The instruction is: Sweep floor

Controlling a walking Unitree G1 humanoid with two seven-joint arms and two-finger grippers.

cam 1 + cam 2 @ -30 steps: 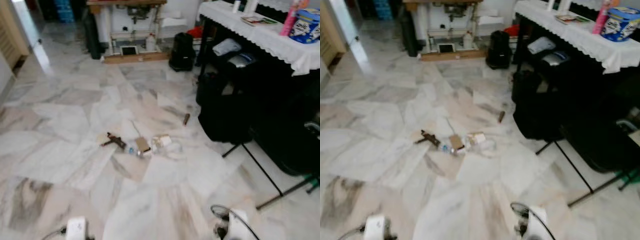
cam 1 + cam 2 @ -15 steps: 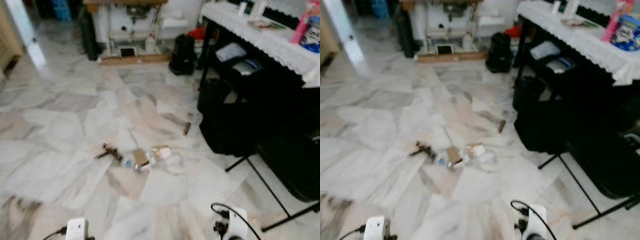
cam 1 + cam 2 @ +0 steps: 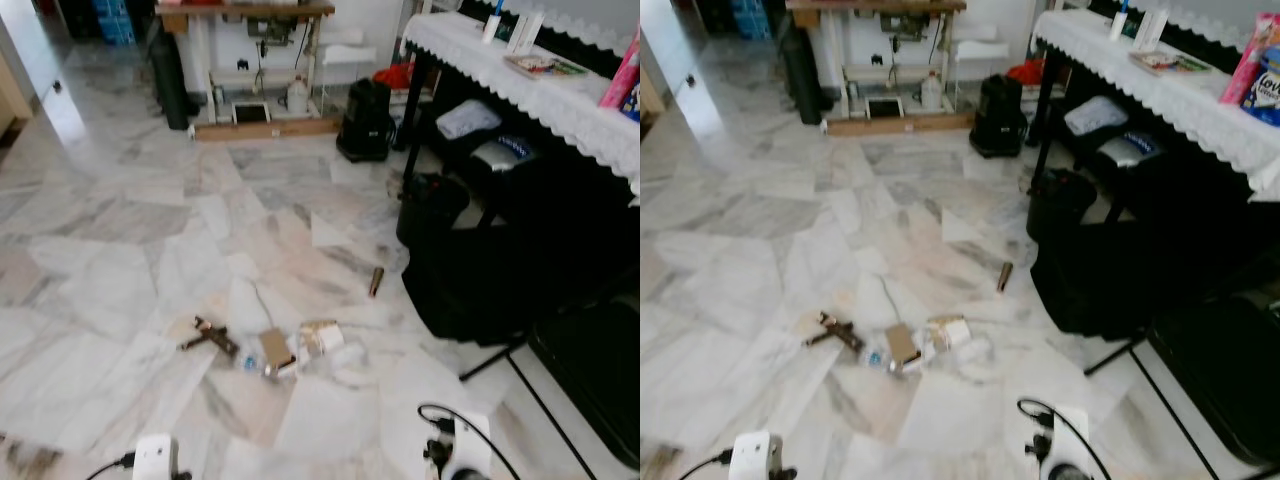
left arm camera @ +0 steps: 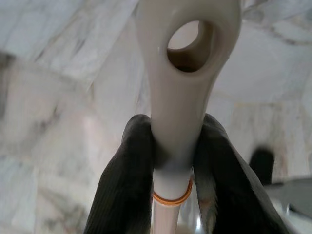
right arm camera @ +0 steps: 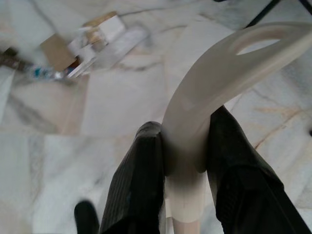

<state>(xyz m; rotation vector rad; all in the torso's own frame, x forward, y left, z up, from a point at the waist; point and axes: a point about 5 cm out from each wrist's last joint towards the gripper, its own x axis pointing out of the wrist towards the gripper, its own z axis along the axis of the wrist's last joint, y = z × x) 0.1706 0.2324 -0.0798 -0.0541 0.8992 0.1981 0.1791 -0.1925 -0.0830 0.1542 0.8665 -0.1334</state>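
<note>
My left claw (image 4: 173, 146) is pinching a cream plastic handle with a round hang hole (image 4: 187, 73), fingers (image 4: 129, 170) tight on both sides. My right claw (image 5: 183, 161) is clamped on a curved cream plastic handle w/ a slot opening (image 5: 229, 73). Ahead of both claws, on the grey-veined white marble floor (image 3: 110, 260), lies a small litter pile of cardboard scraps, clear wrapper and a brown stick (image 3: 270, 348). Further ahead & to the right, a lone brown cylinder (image 3: 376, 281) near the black bags (image 3: 470, 270) under the lace-covered desk (image 3: 540, 95).
</note>
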